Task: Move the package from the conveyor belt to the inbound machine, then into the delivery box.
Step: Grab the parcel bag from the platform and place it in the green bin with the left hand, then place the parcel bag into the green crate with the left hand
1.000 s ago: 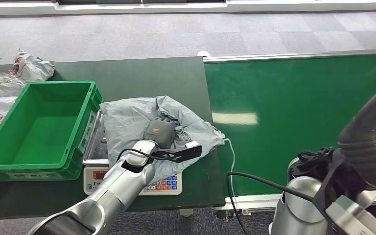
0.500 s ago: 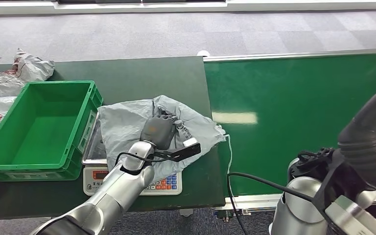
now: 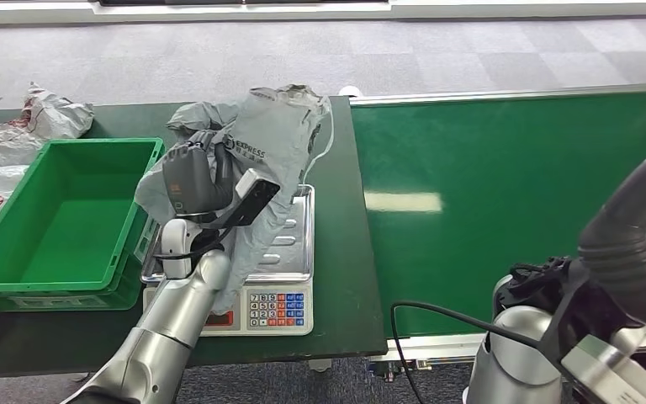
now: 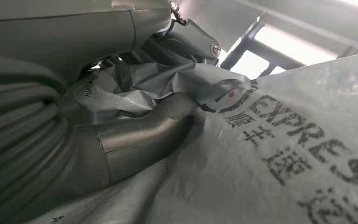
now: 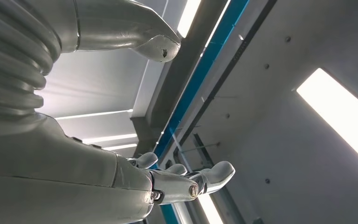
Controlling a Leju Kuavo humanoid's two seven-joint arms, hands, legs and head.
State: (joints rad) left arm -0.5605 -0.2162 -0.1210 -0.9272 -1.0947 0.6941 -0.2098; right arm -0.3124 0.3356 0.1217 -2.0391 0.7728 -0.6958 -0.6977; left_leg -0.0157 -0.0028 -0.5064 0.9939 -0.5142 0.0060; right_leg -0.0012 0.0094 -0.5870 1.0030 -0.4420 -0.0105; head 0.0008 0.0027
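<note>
Lifted off the scale [image 3: 290, 252] since a moment ago, the grey package [image 3: 273, 139] hangs from the left hand [image 3: 192, 178], whose fingers [image 4: 140, 140] pinch its crumpled plastic so it can clear the rim of the green box [image 3: 17, 286], while the right hand [image 5: 168, 179] is spread and holds nothing.

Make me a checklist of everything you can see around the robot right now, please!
Surface: dark green table beside a green conveyor belt.
Job's things: grey package lifted above the scale; green box empty.
Clutter: plastic bags at the table's left end.
Hands: left hand holds the package; right hand holds nothing, fingers apart.
Cables: black cable near the right arm.
Surroundings: grey carpet floor.
</note>
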